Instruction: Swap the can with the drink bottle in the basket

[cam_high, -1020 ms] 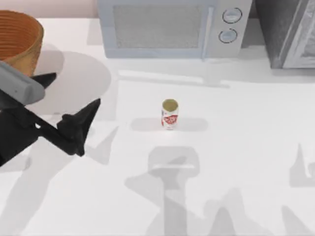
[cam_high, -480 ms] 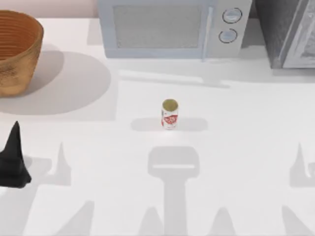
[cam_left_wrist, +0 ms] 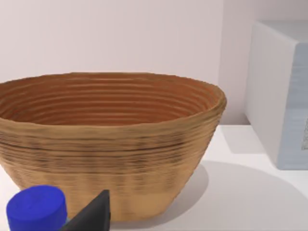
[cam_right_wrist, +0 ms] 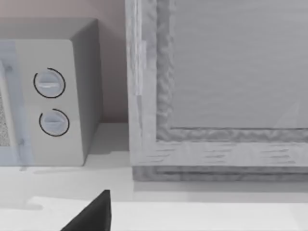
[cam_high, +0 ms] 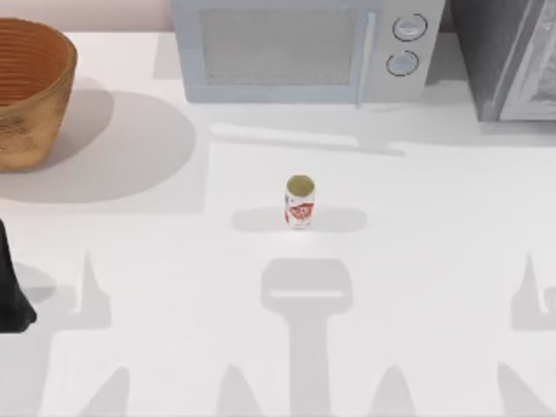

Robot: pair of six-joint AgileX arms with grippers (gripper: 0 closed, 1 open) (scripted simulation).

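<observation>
The can stands upright near the middle of the surface (cam_high: 417,287), its long axis vertical and its round gold top facing the overhead camera, with bare surface all round it. The basket (cam_high: 30,95) sits at the far left corner of the surface, well apart from the can. The left pincer (cam_high: 10,291) is at the surface's left edge, toward the near side, so the can lies well off toward the middle and right from it, while the basket lies beyond it toward the far edge. In the left wrist view the basket's ribbed wall (cam_left_wrist: 110,149) rises close ahead, and a blue-capped object (cam_left_wrist: 36,209) sits by the dark pincer finger (cam_left_wrist: 94,214); I cannot tell whether the finger is closed on it or merely beside it, so the left pincer's state is uncertain. What that object is below the cap cannot be made out. The right arm's own camera looks across the far right corner at the microwave's two dials (cam_right_wrist: 50,103) and a grey cabinet (cam_right_wrist: 226,91); whether the right pincer (cam_right_wrist: 94,214) is open cannot be told either. I judge the left arm nearer the basket, and the can roughly central to both. The can's red label carries white marks too small to read.
</observation>
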